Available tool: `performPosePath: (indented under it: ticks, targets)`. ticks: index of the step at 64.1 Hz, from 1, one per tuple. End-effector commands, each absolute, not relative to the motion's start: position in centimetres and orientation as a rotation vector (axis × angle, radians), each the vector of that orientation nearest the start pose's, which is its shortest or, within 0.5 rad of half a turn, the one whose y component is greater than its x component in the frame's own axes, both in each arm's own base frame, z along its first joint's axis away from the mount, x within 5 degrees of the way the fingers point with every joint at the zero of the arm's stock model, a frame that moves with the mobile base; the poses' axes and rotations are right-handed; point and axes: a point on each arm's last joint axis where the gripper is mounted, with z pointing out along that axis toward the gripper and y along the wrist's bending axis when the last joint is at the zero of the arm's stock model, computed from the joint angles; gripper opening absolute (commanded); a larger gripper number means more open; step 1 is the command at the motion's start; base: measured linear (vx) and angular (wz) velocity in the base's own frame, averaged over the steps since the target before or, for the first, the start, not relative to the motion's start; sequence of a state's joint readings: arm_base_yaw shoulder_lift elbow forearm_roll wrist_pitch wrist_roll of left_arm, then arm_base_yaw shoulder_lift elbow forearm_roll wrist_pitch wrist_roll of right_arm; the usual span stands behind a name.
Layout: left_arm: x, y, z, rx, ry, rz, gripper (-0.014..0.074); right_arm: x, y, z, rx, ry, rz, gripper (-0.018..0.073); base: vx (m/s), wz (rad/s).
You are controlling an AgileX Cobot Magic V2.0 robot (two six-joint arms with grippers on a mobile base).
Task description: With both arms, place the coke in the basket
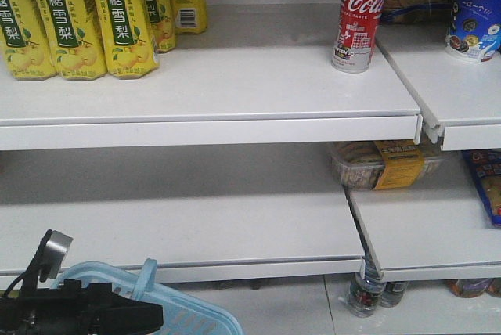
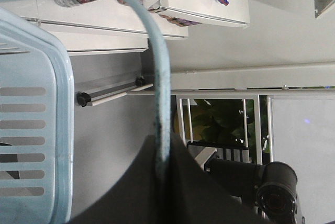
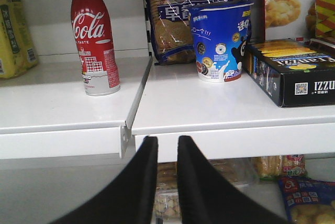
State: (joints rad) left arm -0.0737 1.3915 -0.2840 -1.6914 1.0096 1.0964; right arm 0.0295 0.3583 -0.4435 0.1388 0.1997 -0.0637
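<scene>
The coke is a slim red bottle with white script, standing upright at the right end of the top shelf board; it also shows in the right wrist view, upper left. My right gripper hangs below and to the right of the coke, in front of the shelf edge. Its fingers are slightly apart with nothing between them. The light blue basket sits low at the front left. My left gripper is shut on the basket's swing handle, beside the slotted basket wall.
Yellow pear-drink bottles fill the top shelf's left. Right of the coke stand a biscuit bag, a blue cup and a black box. A clear biscuit tub lies on the shelf below, and clear bottles stand lower.
</scene>
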Motion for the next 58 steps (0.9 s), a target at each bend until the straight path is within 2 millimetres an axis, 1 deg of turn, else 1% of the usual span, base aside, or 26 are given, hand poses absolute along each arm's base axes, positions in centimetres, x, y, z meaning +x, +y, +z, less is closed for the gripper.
performPosePath:
  ticks: [1,20,29,35,47,53,58]
  targets:
    - [16.9,-9.2,18.5,-0.265,2.292,-1.664,-0.0006,8.4,0.4,33.8,0.015,1.503,0.090,0.0188,0.00,0.00]
    - [16.9,-9.2,18.5,-0.265,2.292,-1.664,-0.0006,8.4,0.4,33.8,0.015,1.503,0.090,0.0447,0.00,0.00]
    - [16.9,-9.2,18.5,-0.265,2.292,-1.664,-0.0006,8.4,0.4,33.7,0.015,1.506,0.091,0.0529,0.00,0.00]
    - [16.9,-9.2,18.5,-0.265,2.292,-1.664,-0.0006,8.4,0.4,33.7,0.022,1.509,0.102,0.0549,0.00,0.00]
    - [16.9,-9.2,18.5,-0.265,2.292,-1.664,-0.0006,8.4,0.4,33.8,0.024,1.494,0.101,0.0547,0.00,0.00]
    - [16.9,-9.2,18.5,-0.265,2.292,-1.664,-0.0006,8.6,0.3,34.8,0.036,1.432,0.103,0.0547,0.00,0.00]
    - [16.9,-9.2,18.5,-0.265,2.292,-1.664,-0.0006,9.2,0.4,35.7,0.032,1.426,0.106,0.0547,0.00,0.00]
